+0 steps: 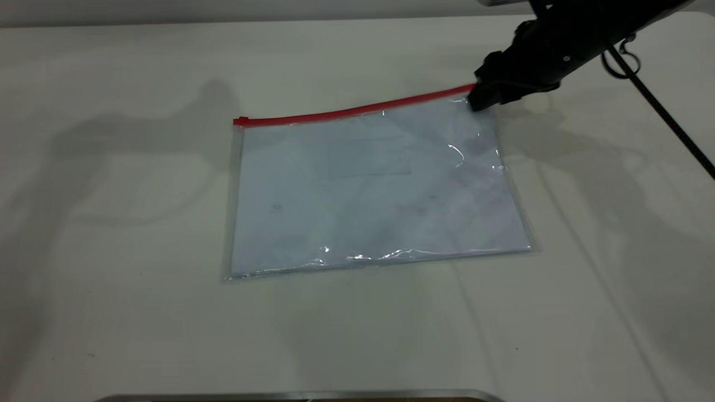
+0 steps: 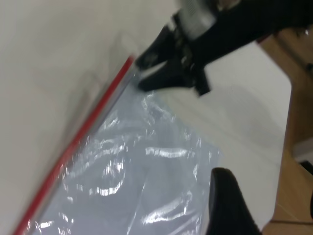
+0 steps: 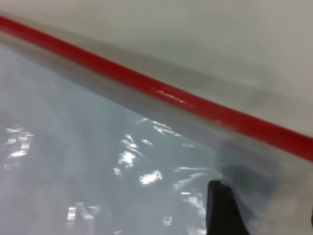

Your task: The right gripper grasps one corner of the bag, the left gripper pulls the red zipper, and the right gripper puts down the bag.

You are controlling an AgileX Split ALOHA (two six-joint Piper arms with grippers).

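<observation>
The bag [image 1: 374,190], clear plastic with white sheets inside, lies flat on the white table. The red zipper [image 1: 357,109] runs along its far edge, with the slider tab [image 1: 240,120] at the left end. My right gripper [image 1: 480,100] is at the bag's far right corner [image 1: 466,96], where the red strip stops. In the left wrist view the right gripper [image 2: 146,71] has its jaws apart at that corner. Its fingertip [image 3: 222,210] hovers over the plastic near the zipper [image 3: 146,85]. My left gripper [image 2: 268,188] is open and empty high up to the left of the bag, outside the exterior view.
A black cable [image 1: 665,114] trails from the right arm across the table's right side. A metal edge [image 1: 290,395] runs along the table's near side. A wooden surface [image 2: 298,161] shows beyond the table edge in the left wrist view.
</observation>
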